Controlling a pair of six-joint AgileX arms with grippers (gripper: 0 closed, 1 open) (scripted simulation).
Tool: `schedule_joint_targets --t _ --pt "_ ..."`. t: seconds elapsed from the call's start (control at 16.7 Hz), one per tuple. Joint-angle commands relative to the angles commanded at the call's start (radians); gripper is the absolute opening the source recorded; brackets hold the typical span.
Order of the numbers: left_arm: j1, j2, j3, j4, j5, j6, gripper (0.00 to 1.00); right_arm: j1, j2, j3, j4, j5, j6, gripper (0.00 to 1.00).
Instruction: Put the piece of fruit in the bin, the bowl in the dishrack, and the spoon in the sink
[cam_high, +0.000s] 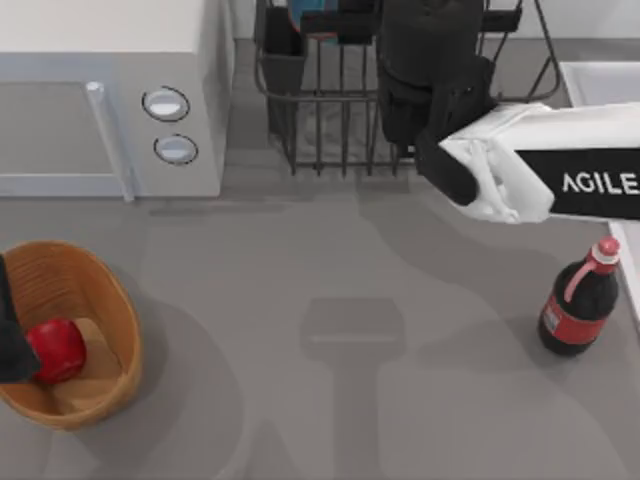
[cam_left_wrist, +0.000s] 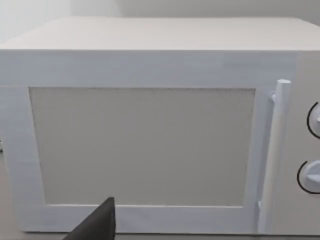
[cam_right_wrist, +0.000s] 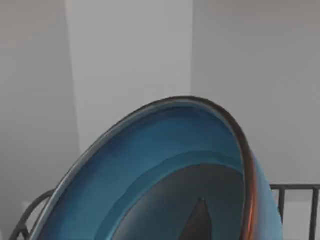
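My right gripper (cam_high: 400, 60) hangs over the dishrack (cam_high: 330, 110), and I cannot tell how far it is open; the bowl (cam_right_wrist: 165, 170) sits tilted just before it, above the rack's bars. The piece of fruit (cam_high: 58, 350) lies in the bin (cam_high: 100, 290), beside my left gripper (cam_high: 12, 340), whose opening I cannot tell either.

A plain grey counter (cam_high: 330, 260) carries soft shadows under even light, with a white microwave (cam_high: 110, 100) with two round knobs at its back left and pale, bare walls (cam_right_wrist: 130, 55) rising behind it.
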Motion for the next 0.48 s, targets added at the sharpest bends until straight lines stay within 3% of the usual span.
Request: schedule_joint_targets --t 0.18,0.48 --pt "0.0 0.0 0.0 0.0 0.0 0.0 1.0 0.0 0.0 0.0 0.0 0.0 0.0 0.98" --pt "0.0 0.0 0.0 0.0 0.0 0.0 1.0 0.0 0.0 0.0 0.0 0.0 0.0 1.0"
